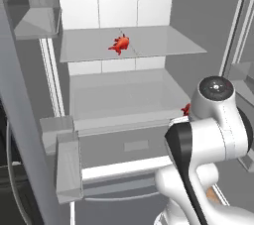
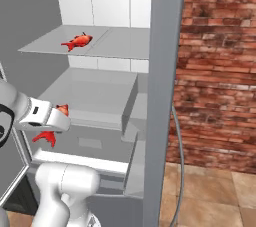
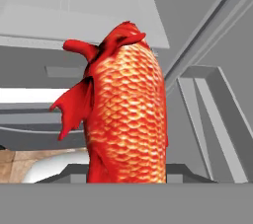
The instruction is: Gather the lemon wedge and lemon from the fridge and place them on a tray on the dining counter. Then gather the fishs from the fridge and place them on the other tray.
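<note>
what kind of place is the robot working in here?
Looks like a kitchen, with the robot working at an open fridge: white interior with pale grey shelves, a red fish on the upper shelf, a brick wall beside it, and tiled floor below.

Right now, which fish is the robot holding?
The lower fish, up close between the jaws of the gripper in front of the fridge. The other fish lies untouched on the upper shelf.

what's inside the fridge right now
One red-orange fish lies on the upper shelf of the open fridge. A second fish is gripped in the gripper by the lower shelf. The arm covers part of the lower interior.
</note>
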{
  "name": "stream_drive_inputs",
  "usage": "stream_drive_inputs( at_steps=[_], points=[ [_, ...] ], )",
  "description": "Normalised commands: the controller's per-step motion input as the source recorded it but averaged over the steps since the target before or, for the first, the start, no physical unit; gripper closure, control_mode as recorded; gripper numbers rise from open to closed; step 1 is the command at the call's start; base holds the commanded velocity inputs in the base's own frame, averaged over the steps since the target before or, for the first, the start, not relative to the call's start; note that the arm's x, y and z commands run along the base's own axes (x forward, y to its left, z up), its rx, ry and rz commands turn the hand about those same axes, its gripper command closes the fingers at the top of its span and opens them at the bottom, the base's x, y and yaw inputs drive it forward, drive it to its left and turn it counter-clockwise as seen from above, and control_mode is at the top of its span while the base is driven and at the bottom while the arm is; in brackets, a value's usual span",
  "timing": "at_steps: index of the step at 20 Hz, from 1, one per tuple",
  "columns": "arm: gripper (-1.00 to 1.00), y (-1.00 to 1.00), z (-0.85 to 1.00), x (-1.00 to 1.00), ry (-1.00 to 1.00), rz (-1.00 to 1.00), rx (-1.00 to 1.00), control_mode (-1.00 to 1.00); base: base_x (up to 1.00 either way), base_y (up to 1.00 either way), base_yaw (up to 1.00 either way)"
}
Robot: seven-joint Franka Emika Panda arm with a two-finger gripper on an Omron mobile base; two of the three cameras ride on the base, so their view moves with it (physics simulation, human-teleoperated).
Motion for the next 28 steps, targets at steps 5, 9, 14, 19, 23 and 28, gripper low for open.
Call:
stream_drive_inputs(
  at_steps=[5, 9, 14, 19, 23, 28],
  points=[
    [1.00, 0.00, 0.00, 0.00, 0.00, 0.00, 0.00, 1.00, -0.55, -0.05, 0.13],
    [1.00, 0.00, 0.00, 0.00, 0.00, 0.00, 0.00, 1.00, -0.58, -0.15, 0.29],
    [1.00, 0.00, 0.00, 0.00, 0.00, 0.00, 0.00, 1.00, -0.31, -0.36, 0.41],
    [1.00, 0.00, 0.00, 0.00, 0.00, 0.00, 0.00, 1.00, -0.33, -0.59, 0.44],
    [1.00, 0.00, 0.00, 0.00, 0.00, 0.00, 0.00, 1.00, -0.60, -0.46, 0.43],
    [1.00, 0.00, 0.00, 0.00, 0.00, 0.00, 0.00, 1.00, -0.74, -0.16, 0.42]
  ],
)
